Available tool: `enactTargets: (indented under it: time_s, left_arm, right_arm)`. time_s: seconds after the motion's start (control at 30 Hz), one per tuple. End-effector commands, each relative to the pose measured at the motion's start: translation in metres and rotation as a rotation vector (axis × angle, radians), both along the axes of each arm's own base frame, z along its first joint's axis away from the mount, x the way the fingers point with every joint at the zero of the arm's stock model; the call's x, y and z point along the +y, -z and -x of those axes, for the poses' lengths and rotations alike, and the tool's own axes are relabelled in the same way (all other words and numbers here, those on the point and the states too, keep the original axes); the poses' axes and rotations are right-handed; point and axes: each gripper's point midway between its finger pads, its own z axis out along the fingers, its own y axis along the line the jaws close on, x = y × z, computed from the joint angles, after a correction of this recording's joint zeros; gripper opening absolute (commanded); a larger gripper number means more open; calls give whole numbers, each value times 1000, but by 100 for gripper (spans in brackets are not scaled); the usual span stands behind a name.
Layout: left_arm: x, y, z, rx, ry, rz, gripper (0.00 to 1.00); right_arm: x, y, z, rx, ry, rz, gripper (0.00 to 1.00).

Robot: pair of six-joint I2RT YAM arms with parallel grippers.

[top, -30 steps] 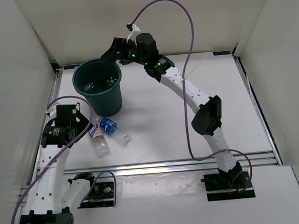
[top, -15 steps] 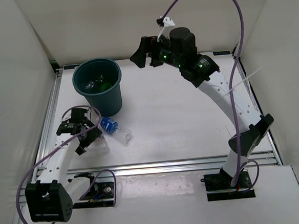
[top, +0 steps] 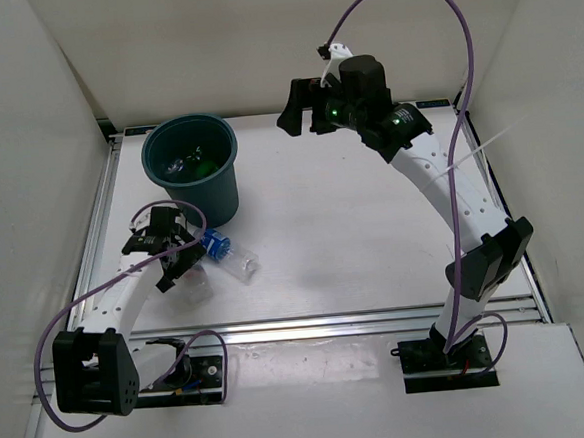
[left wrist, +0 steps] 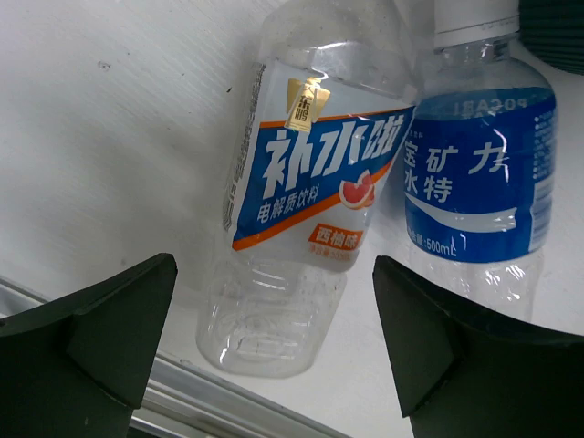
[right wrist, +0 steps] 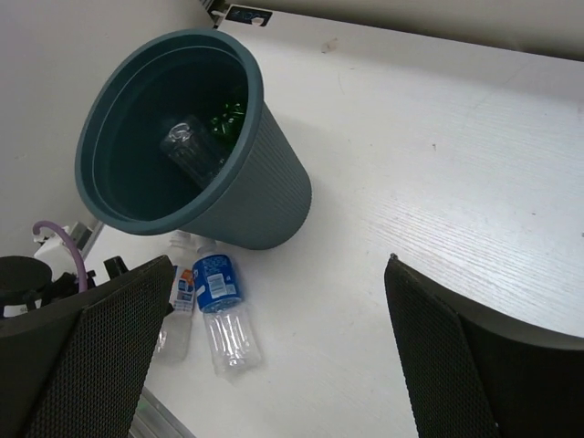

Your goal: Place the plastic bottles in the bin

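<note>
Lowered since earlier, the left gripper hovers, jaws apart, over the clear white-labelled plastic bottle beside the blue-labelled clear bottle, near the round dark-teal plastic bin; the right gripper, withdrawn rightward, gapes empty.

White table, plain white walls, aluminium edge rail

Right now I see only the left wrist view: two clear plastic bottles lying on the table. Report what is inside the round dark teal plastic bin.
Observer: The round dark teal plastic bin holds a small green plastic bottle and a clear plastic bottle.
Operator: Say where the right gripper is.
Observer: The right gripper hangs open and empty above the table, to the right of the bin.
</note>
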Motion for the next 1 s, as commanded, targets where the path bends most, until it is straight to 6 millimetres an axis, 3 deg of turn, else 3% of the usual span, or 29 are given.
enactTargets:
  time_s: [0.0,0.13,0.27,0.33,0.4,0.47,0.57,0.6,0.67,0.7,0.73,0.77,0.87,0.9,0.97]
  left_arm:
    - [1,4,-9,-38,-6,-17,100]
    - [2,21,0,4,-13,-18,98]
    - [4,33,10,32,-28,-26,74]
    - [5,32,12,19,-28,-24,64]
    - [7,30,15,22,-31,-33,63]
    - [14,13,12,-7,-58,-68,63]
    - [31,-35,6,-65,-130,-141,63]
    - [33,-72,-8,-159,-158,-143,63]
    - [44,-113,-14,-235,-195,-186,63]
    - [44,-155,-28,-343,-204,-178,63]
    - [44,-176,-35,-393,-178,-188,61]
    - [43,-220,-49,-521,-172,-178,60]
    - [42,-257,-73,-596,-134,-205,60]
    - [38,-284,-82,-662,-125,-197,61]
    - [33,-289,-101,-659,-86,-220,63]
  right_arm:
    - [-9,-7,-3,-19,-14,-15,100]
    - [-23,-8,-9,-8,6,-29,100]
    - [-32,6,-8,30,13,-24,100]
    - [-37,9,-7,38,16,-23,100]
    - [-40,17,-9,64,22,-23,100]
    - [-40,21,-9,72,22,-19,100]
    - [-37,25,-6,92,5,-27,100]
    - [-37,25,-6,92,5,-27,100]
    - [-37,31,-5,104,6,-20,100]
    - [-41,35,-7,118,18,-22,100]
    - [-39,35,-6,120,9,-26,100]
    - [-38,39,-4,131,-5,-26,100]
    - [-35,42,-4,142,-15,-25,100]
    - [-34,42,-3,144,-24,-28,100]
    - [-33,42,-2,151,-29,-37,100]
